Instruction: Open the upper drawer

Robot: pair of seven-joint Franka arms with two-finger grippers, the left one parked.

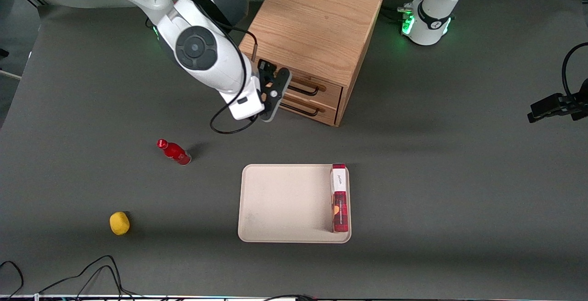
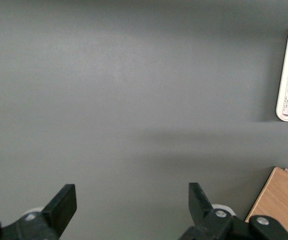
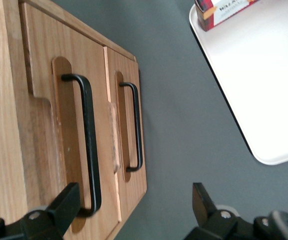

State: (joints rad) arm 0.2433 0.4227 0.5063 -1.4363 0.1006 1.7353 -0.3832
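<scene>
A small oak cabinet (image 1: 317, 25) stands toward the back of the table, its two drawers facing the front camera. The upper drawer (image 1: 328, 90) looks closed, and so does the like drawer (image 1: 326, 111) below it. Each has a black wire handle. In the right wrist view the upper drawer (image 3: 41, 60) shows its handle (image 3: 87, 140) close up, and the lower handle (image 3: 136, 125) lies beside it. My gripper (image 1: 275, 95) (image 3: 134, 205) hovers open just in front of the drawer fronts. One finger (image 3: 66, 205) sits beside the end of the upper handle without touching it.
A beige tray (image 1: 275, 200) (image 3: 268, 100) lies nearer the front camera than the cabinet, with a red-and-white box (image 1: 339, 197) along one rim. A red bottle (image 1: 174, 152) and a yellow fruit (image 1: 119, 223) lie toward the working arm's end. Cables (image 1: 92, 273) run along the front edge.
</scene>
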